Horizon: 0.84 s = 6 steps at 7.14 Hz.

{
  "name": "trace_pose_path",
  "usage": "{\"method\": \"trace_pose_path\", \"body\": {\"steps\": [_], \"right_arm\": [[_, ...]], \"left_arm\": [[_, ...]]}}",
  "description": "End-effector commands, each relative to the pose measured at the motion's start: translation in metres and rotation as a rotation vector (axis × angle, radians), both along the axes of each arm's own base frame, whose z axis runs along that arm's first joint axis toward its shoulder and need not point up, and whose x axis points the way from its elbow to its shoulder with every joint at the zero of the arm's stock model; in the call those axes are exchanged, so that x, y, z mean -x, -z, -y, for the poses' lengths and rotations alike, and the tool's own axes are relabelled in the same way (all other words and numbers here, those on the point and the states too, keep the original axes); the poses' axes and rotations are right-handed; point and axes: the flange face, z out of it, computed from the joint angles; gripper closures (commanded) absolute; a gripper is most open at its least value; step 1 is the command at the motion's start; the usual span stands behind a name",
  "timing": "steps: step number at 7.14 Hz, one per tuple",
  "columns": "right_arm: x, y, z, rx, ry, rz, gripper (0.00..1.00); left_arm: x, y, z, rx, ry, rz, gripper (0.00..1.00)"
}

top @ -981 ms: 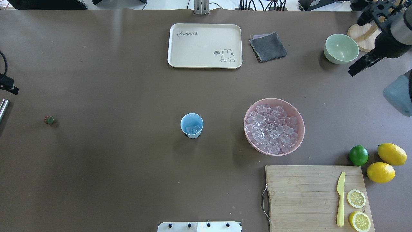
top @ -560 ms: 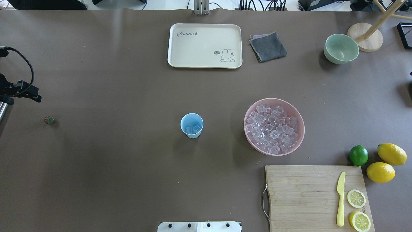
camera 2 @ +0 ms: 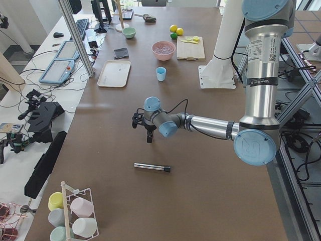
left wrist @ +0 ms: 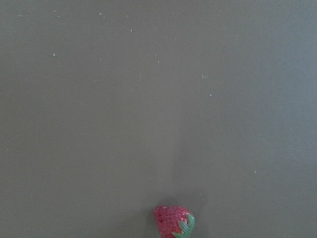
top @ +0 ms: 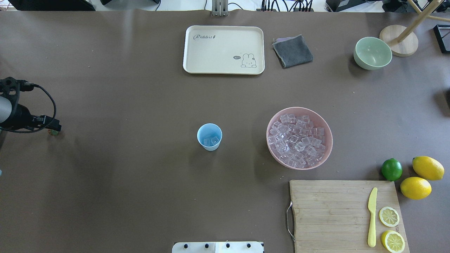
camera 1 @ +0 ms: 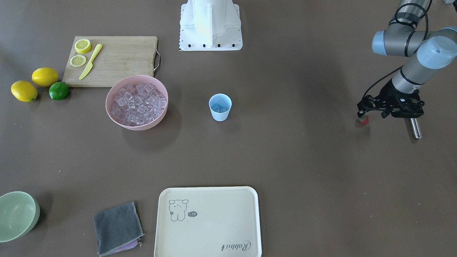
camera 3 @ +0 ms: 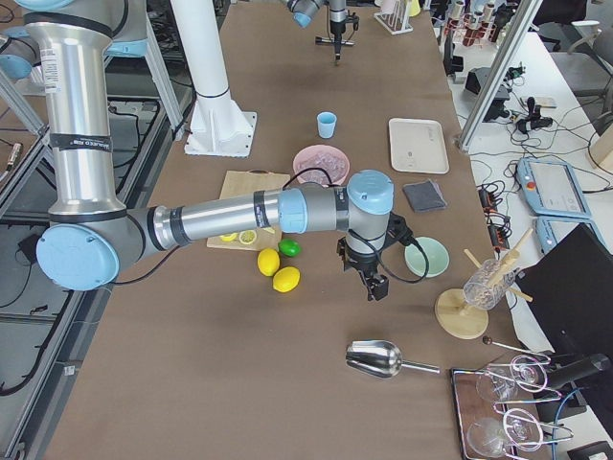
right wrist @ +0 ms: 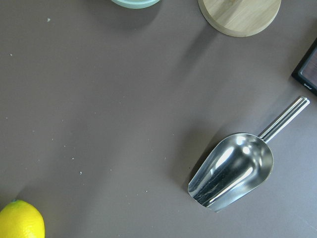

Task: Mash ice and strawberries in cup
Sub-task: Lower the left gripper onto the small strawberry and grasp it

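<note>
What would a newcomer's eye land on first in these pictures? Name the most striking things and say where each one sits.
The pink bowl heaped with clear ice stands out mid-table, on the robot's right of a small blue cup holding a few cubes. At the far left, the left claw hangs close by a tiny red strawberry. Bright lemons and a green lime sit beside the cutting board on the right.
</note>
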Motion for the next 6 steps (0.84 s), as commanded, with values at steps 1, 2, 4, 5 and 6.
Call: {"method": "trace_pose_path", "body": {"steps": [1, 2, 4, 5, 6], "right_arm": [[-0.0206, -0.0061, -0.0095, -0.017, -0.011, -0.001, 0.00], [-0.0229, -0.0068, -0.0105, -0.020, -0.010, -0.002, 0.00], [-0.0237, -0.0092, -0.0112, -0.024, -0.001, -0.004, 0.00], [-0.0238, -0.0069, -0.0094, -0.029, -0.001, -0.005, 0.00], [-0.0239, -0.0054, -0.0081, -0.032, -0.001, -0.005, 0.00]], "left_arm": [[-0.0224, -0.0063, -0.0026, -0.021, -0.027, 0.012, 0.01], [-0.0224, -0.0082, -0.0025, -0.024, -0.032, 0.017, 0.01], [-0.0231, -0.0089, -0.0013, -0.025, -0.033, 0.022, 0.55], [-0.0229, -0.0097, -0.0026, -0.027, -0.035, 0.024, 0.83], [-0.0218, -0.0098, -0.0027, -0.028, -0.035, 0.025, 0.93]]}}
